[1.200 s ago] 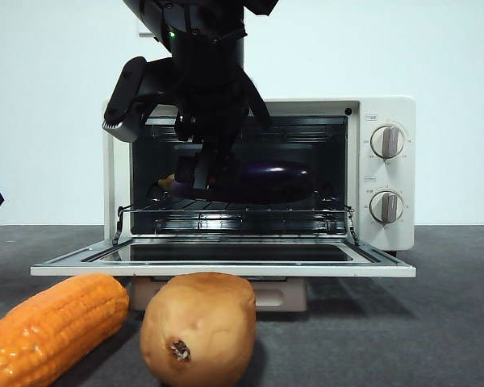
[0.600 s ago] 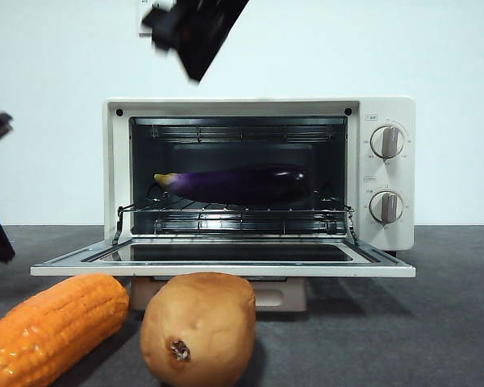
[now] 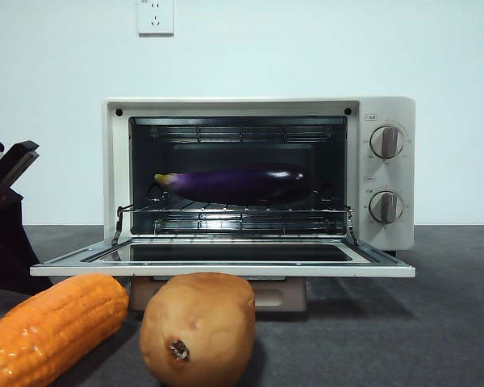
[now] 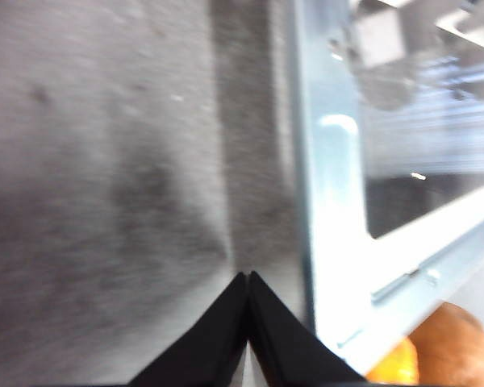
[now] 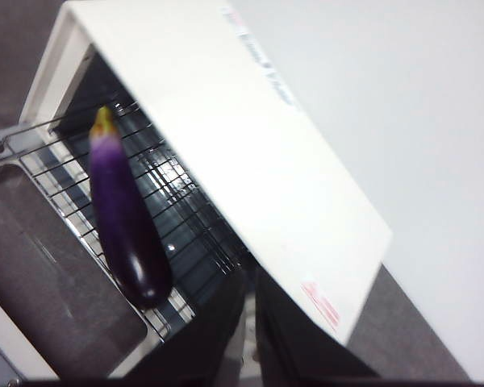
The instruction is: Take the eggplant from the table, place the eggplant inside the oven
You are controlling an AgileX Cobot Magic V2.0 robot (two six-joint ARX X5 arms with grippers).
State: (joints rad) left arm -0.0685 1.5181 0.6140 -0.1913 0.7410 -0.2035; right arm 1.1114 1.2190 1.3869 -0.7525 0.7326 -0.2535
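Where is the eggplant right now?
In the front view, the eggplant lies lengthwise on the wire rack inside the open oven, stem tip pointing left, above the potato.

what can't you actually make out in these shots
- Corn: front view, its left end is cut off by the picture's edge.
- Potato: front view, its underside runs off the bottom edge; in the left wrist view only a blurred sliver shows.
- Oven knob markings: front view, too small to read.
- Lettering on the oven top: right wrist view, blurred.
- Left gripper: left wrist view is smeared, so the table shows no detail.
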